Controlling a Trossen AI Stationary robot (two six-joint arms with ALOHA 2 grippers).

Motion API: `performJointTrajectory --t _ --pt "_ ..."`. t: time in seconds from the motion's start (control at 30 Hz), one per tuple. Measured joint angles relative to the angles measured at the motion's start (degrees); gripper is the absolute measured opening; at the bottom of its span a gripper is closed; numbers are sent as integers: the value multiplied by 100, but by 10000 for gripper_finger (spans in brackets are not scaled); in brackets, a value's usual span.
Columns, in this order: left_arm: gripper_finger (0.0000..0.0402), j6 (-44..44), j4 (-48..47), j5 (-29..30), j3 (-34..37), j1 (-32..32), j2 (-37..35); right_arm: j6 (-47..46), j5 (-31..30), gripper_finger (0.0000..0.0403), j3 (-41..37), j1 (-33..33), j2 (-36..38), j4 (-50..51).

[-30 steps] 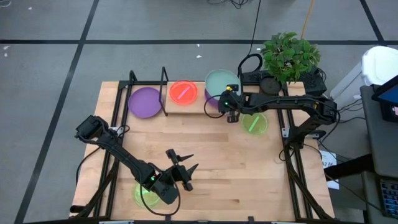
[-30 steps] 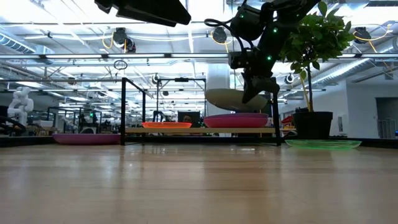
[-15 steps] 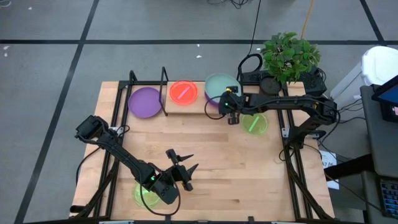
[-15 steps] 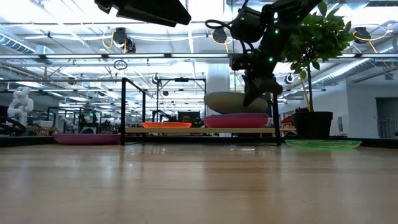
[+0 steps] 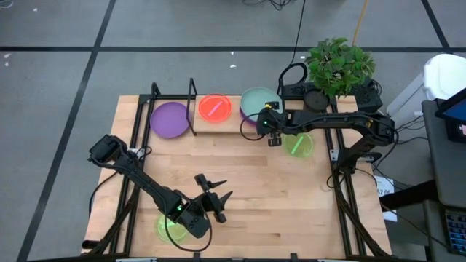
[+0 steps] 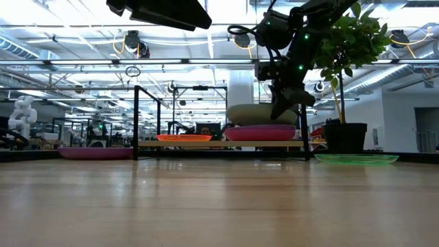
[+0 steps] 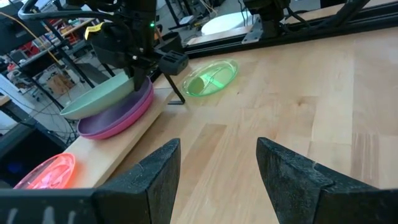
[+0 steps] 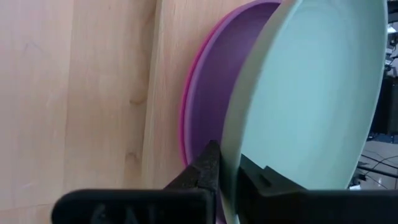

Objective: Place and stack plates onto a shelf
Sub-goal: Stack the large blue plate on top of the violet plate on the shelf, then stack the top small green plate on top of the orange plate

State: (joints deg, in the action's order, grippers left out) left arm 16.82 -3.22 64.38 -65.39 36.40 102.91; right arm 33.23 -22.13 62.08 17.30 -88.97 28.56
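Upper centre of the high view, the right gripper (image 5: 268, 122) pinches the teal plate (image 5: 256, 99) by its rim, tilted just above the purple plate (image 7: 118, 118) on the shelf (image 6: 219, 144), presumably for stacking. The left gripper (image 5: 216, 198) waits agape, lower left.

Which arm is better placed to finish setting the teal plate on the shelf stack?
Right. Its pincer already grips the teal plate over the purple plate on the shelf; the left pincer hangs open near the table's front.
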Motion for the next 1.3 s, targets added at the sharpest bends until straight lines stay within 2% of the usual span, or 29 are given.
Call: performJointTrajectory --t 0.33,0.7,0.93,1.1,1.3 --pt "216 -11 0 -2 0 0 0 2 -17 65 0 0 0 -92" --pt "216 12 -31 -2 0 0 0 8 -168 88 0 -155 19 -157" --pt "216 202 -193 -4 2 0 0 -165 -193 113 0 -310 325 -222" --pt "216 354 -266 -252 4 -13 0 -478 -190 130 0 -521 694 -103" --pt "216 472 -280 -463 2 -11 0 -1502 -178 134 0 -1015 1173 896"
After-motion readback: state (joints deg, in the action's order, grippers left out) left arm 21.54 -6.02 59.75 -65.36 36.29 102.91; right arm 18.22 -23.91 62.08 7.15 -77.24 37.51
